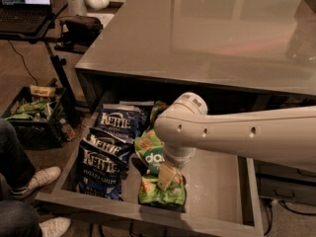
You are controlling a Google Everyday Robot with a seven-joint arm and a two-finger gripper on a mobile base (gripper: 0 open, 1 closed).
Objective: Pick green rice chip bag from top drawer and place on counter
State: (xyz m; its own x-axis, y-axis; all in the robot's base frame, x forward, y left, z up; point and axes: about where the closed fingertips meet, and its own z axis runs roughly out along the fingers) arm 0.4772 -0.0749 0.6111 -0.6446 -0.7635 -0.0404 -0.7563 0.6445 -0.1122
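Down in the top drawer [217, 181], beside the Kettle bags [106, 162], the green rice chip bag [153, 195] lies flat under the gripper [168, 177]. Whether the gripper has closed, you cannot tell. Expect the bag to be light, crinkly, slippery and crushable, so pinch a seam edge, not its puffed middle.

The arm [237, 135] covers most of the end effector [167, 177], low over a green chip bag [163, 194] in the drawer [217, 181]; the worktop [207, 38] runs past the right edge.

Glossy grey worktop [197, 38]. Top drawer [217, 181] open below it: Kettle bags [101, 164] left, green rice chip bag [148, 152] centre, hand [167, 177] down on the green bags.
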